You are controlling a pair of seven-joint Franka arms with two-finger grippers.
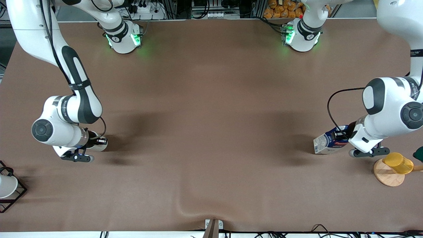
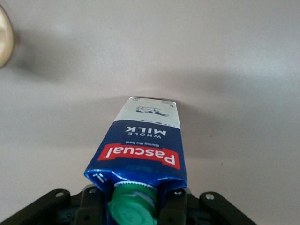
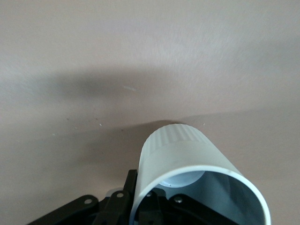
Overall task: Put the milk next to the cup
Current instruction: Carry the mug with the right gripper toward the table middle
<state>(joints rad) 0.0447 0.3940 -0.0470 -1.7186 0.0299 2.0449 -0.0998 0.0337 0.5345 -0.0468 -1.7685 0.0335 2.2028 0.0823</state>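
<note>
The milk (image 1: 328, 142), a dark blue carton with a red band and a white panel, is tilted low over the table at the left arm's end. My left gripper (image 1: 343, 135) is shut on its gable top. In the left wrist view the gripper (image 2: 136, 202) clamps the top on both sides of the green cap (image 2: 132, 210), and the milk (image 2: 140, 145) slants down toward the table. My right gripper (image 1: 96, 141) is shut on the off-white cup (image 1: 100, 146) at the right arm's end. In the right wrist view the gripper (image 3: 145, 194) pinches the wall of the cup (image 3: 183, 150), one finger inside.
A yellow cup (image 1: 398, 163) hangs on a wooden stand with a round base, nearer the front camera than the milk. A white mug on a black wire rack stands at the left of the front view, near the front edge. The table top is smooth (image 1: 191, 211) at the front.
</note>
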